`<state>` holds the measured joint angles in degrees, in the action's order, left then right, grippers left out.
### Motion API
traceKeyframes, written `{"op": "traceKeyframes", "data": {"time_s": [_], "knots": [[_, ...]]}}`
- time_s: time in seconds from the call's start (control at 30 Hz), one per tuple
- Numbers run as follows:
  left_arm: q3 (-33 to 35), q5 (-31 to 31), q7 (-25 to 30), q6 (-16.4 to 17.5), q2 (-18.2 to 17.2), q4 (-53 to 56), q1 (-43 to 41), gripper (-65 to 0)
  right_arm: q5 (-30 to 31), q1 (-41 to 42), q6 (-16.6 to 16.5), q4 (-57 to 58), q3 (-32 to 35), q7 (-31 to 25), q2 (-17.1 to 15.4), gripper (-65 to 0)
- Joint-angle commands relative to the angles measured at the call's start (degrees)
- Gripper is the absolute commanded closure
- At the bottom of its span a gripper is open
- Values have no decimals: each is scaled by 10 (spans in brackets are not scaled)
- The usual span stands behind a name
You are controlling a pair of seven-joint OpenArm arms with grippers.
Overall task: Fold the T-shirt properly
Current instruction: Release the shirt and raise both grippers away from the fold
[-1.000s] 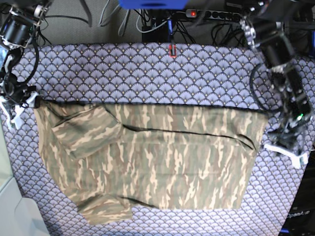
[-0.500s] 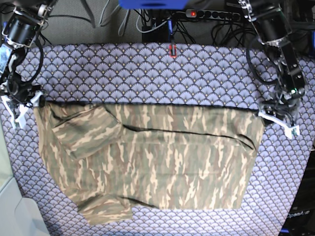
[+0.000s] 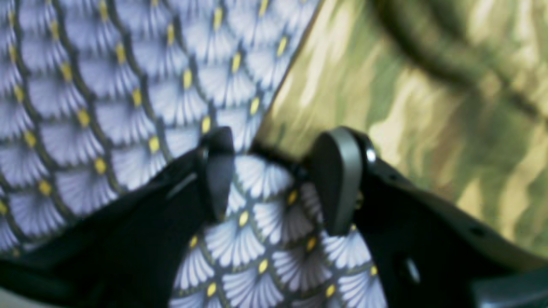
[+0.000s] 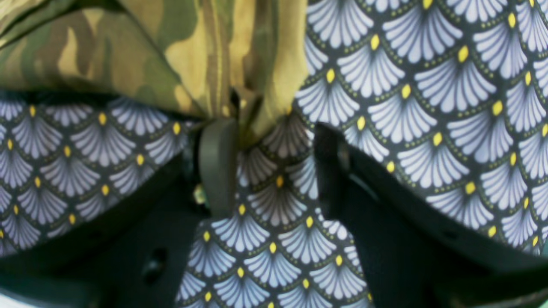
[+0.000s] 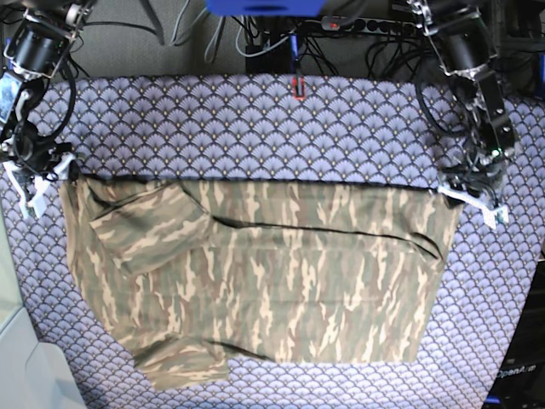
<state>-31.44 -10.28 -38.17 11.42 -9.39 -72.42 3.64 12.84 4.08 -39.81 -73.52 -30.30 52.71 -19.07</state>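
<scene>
Camouflage T-shirt [image 5: 255,273] flat, both end effectors [image 3: 274,179] [image 4: 267,167] low at its far corners, jaws spread

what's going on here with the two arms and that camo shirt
A two-armed robot is working on folding the T-shirt, which lies spread on the fan-patterned cloth with one fold along its far edge. The left tool sits open at one far corner of the shirt and the right tool sits open at the other. Neither is holding fabric; in both wrist views the corner lies just ahead of the open jaws.
</scene>
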Motion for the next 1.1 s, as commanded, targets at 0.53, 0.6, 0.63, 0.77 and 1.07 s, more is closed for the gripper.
{"op": "traceKeyframes", "data": {"time_s": [0.53, 0.6, 0.63, 0.77, 1.07], "knots": [[1, -4, 79, 1, -8, 65, 14, -310, 6, 8, -2, -11, -2, -7, -15, -302], [2, -4, 76, 4, -8, 67, 20, -281, 5, 8, -2, -11, -2, -7, -15, -301], [2, -4, 75, 4, -8, 68, 20, -245, 5, 8, -2, -11, -2, -7, -15, -301], [2, -4, 74, 2, -8, 71, 20, -33, 6, 8, -2, -11, -2, -7, -23, -300], [1, -4, 73, 2, -8, 69, 20, -5, 5, 9, -2, -105, -86, 49, -8, -302]]}}
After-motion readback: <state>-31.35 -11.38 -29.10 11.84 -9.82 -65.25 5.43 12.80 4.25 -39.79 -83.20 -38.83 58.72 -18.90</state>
